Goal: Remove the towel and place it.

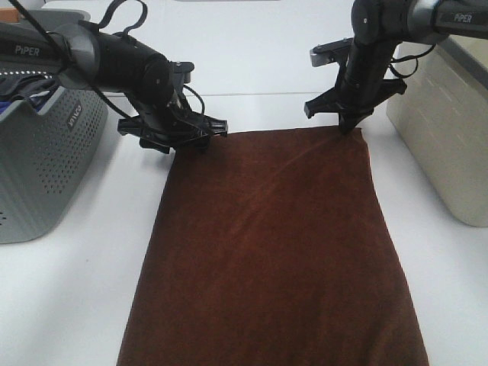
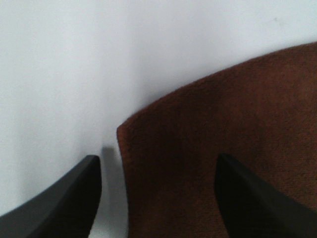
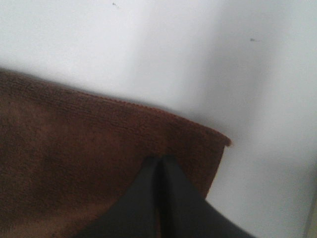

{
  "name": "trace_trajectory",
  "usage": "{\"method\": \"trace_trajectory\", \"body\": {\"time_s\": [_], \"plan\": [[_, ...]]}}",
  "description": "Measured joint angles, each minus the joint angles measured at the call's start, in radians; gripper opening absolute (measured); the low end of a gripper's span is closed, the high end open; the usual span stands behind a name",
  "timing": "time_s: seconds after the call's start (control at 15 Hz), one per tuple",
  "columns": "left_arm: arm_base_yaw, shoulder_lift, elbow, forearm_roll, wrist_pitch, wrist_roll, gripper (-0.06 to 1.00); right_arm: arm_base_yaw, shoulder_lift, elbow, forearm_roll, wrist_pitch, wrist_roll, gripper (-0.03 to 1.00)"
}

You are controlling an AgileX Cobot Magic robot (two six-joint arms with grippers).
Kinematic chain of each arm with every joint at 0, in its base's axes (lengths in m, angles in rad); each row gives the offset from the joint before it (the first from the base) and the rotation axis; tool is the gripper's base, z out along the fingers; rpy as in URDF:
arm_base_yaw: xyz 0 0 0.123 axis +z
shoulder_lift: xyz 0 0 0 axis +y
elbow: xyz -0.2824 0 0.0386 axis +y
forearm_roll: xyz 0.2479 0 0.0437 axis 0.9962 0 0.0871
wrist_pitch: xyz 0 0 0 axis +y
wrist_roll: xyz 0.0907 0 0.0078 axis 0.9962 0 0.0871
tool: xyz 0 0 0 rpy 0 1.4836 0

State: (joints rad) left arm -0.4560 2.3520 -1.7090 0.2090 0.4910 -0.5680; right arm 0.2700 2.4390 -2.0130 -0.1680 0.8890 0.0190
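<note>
The overhead cam is showing most of the towel (image 1: 274, 252) lying flat on the white table (image 1: 252, 53), between the grey basket (image 1: 46, 152) and a beige bin (image 1: 450, 130). The wrist cams are only catching its corners.

The left gripper (image 2: 158, 163) is sitting with its jaws spread wide around the far left corner, one finger over the cloth and one over bare table, not squeezing anything. The right gripper (image 3: 158, 166) is pressing its fingers tight together, pinching the far right corner.

The towel's long axis is running from the arms straight toward the near edge.
</note>
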Motion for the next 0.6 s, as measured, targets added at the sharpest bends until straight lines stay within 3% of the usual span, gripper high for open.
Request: {"method": "trace_trajectory", "body": {"time_s": [0.33,0.4,0.6], "plan": [[0.004,0.036,-0.019,0.0,-0.017,0.0,0.47,0.0,0.0,0.0,0.001,0.0,0.0,0.0],[0.013,0.039,-0.037,0.005,-0.015,0.001,0.31,0.0,0.0,0.0,0.001,0.0,0.0,0.0],[0.036,0.041,-0.047,0.027,-0.016,0.065,0.05,0.0,0.0,0.0,0.002,0.0,0.0,0.0]]}}
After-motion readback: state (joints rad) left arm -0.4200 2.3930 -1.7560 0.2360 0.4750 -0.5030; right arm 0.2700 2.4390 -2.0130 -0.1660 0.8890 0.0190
